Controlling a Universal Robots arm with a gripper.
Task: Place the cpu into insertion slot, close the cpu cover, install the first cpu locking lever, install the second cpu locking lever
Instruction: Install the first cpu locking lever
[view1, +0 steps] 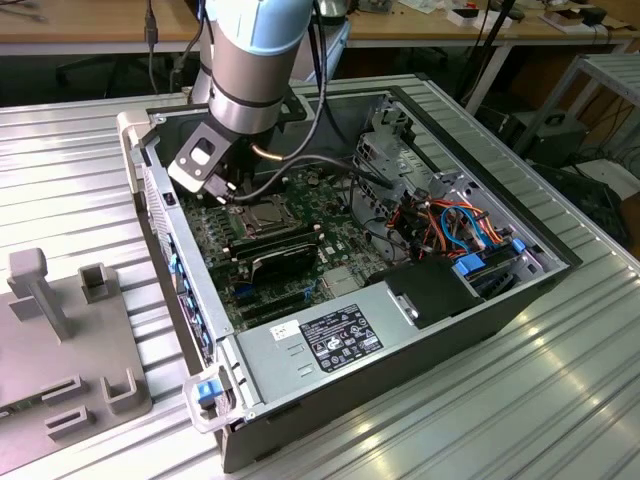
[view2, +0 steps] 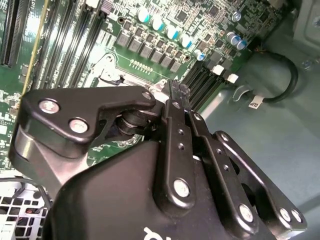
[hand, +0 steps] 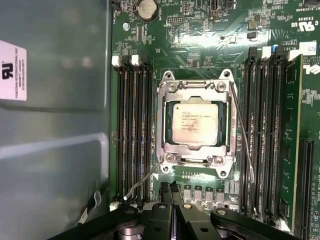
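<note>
Arm (view1: 250, 60) reaches steeply down in the exterior view into an open computer case (view1: 300, 410) lying on the ribbed metal worktop (view1: 500, 400), its wrist just above the circuit board. The pincer (hand: 171, 194) (view2: 174, 90) shows in both wrist views with its two fingers pressed together and nothing visible between them, poised just beside one edge of the insertion slot (hand: 194, 158). One cpu (hand: 195, 125) lies flat in that slot, and the one cpu cover (hand: 163, 125) is folded down around it, framing the chip in its window. Two thin wire levers show: one (hand: 243, 135) slants away along a side of the cover, the other (hand: 142, 180) angles out from a corner across the memory slots (hand: 134, 135). Whether the fingertips touch either lever cannot be told. In the exterior view a white mount (view1: 200, 160) on the wrist hides the fingertips; in the second wrist view the pincer's black body covers most of the socket. One grey fixture (view1: 60, 340) sits on the worktop at the exterior view's left.
</note>
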